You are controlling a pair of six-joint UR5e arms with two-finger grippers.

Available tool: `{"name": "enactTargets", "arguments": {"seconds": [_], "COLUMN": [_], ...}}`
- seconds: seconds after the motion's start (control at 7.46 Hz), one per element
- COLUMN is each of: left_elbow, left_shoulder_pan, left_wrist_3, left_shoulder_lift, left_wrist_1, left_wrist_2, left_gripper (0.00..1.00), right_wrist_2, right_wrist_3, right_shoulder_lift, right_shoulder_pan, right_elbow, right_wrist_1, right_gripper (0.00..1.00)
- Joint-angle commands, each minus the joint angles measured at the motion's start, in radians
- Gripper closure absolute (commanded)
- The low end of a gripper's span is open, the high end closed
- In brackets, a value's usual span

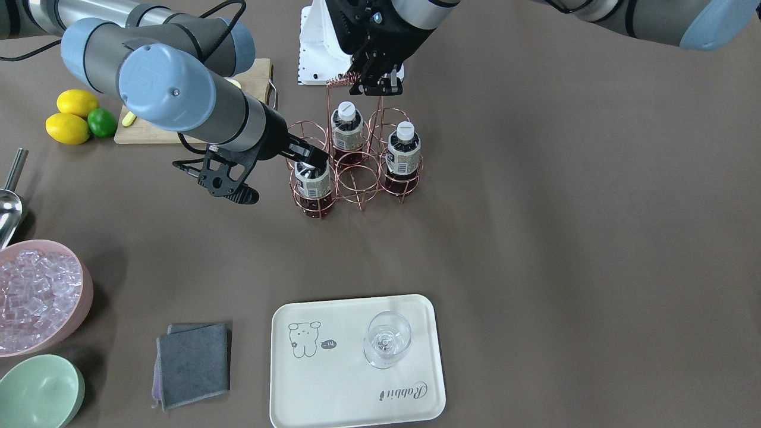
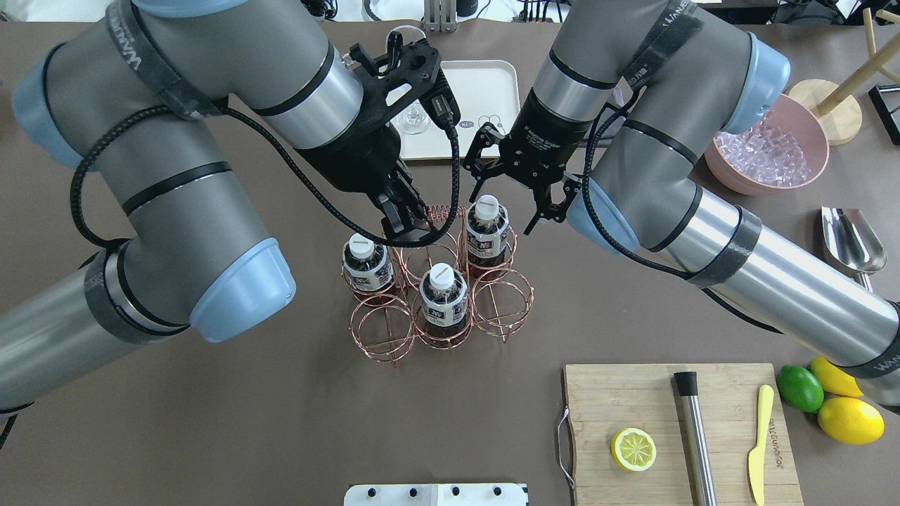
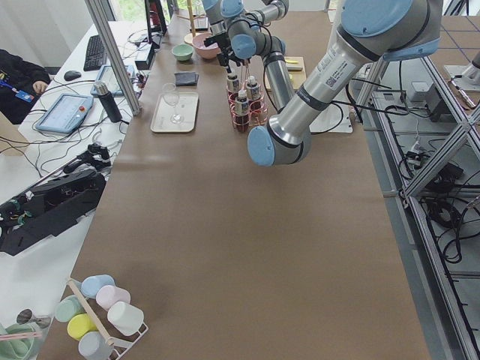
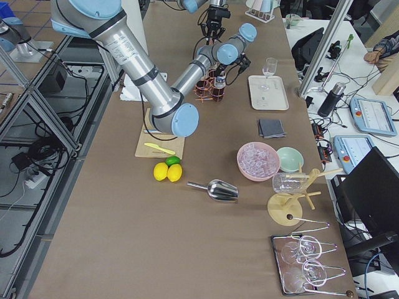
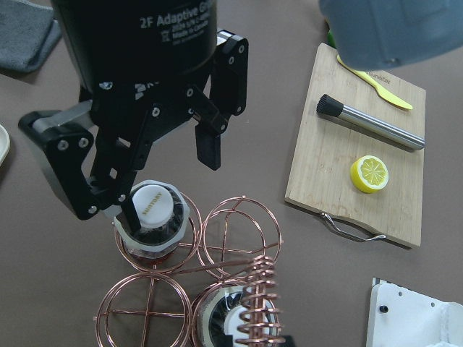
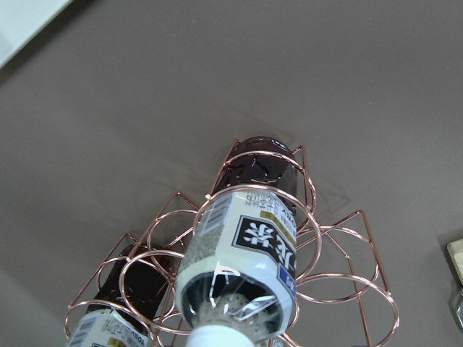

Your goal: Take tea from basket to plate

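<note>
Evidently the task is at the grasp stage, with nothing delivered; overhead view, read left to right. My left gripper [image 2: 406,223] looks pinched on the coiled handle [image 2: 443,210] of the basket [image 2: 382,329], steadying it. A second bottle [image 2: 365,266] sits in the 9 o'clock cell and a third bottle [image 2: 443,299] in the 6 o'clock cell. The tea bottle [image 2: 485,228] I want stands upright in the 1 o'clock cell. My right gripper [image 5: 168,184] straddles its white cap, fingers spread and not yet clamped. At 12 o'clock, well apart from the basket, the plate [image 2: 485,84] carries only a glass [image 2: 413,125]. In my judgement what is left is to close, lift clear of the ring, carry and set down.
</note>
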Motion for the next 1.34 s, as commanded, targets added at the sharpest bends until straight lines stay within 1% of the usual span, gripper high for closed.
{"name": "enactTargets", "arguments": {"seconds": [0.0, 0.13, 0.27, 0.4, 0.54, 0.67, 0.94, 1.21], "left_elbow": [-0.001, -0.001, -0.001, -0.001, -0.001, -0.009, -0.009, -0.009], "left_shoulder_pan": [0.001, 0.003, 0.003, 0.003, 0.003, 0.001, 0.001, 0.001], "left_wrist_3": [0.0, 0.0, 0.0, 0.0, 0.0, 0.0, 0.0, 0.0], "left_shoulder_lift": [0.014, 0.017, 0.017, 0.017, 0.017, 0.018, 0.018, 0.018], "left_wrist_1": [-0.012, -0.013, -0.013, -0.013, -0.015, -0.013, -0.013, -0.015], "left_wrist_2": [0.0, -0.001, -0.001, 0.0, -0.001, -0.001, -0.001, -0.001], "left_gripper": [1.0, 1.0, 1.0, 1.0, 1.0, 1.0, 1.0, 1.0], "right_wrist_2": [-0.002, -0.002, -0.002, 0.0, 0.012, 0.052, 0.168, 0.218], "right_wrist_3": [0.007, 0.007, 0.003, 0.006, 0.005, 0.005, 0.005, 0.005], "right_shoulder_lift": [0.018, 0.022, 0.022, 0.032, 0.038, 0.039, 0.062, 0.085], "right_shoulder_pan": [0.001, -0.001, -0.001, 0.005, 0.029, 0.068, 0.187, 0.272], "right_elbow": [-0.009, -0.009, -0.009, -0.008, -0.003, 0.003, 0.001, -0.008], "right_wrist_1": [0.0, 0.0, 0.0, 0.002, 0.0, -0.003, -0.012, -0.013], "right_gripper": [0.73, 0.8, 0.92, 1.0, 1.0, 1.0, 1.0, 1.0]}}
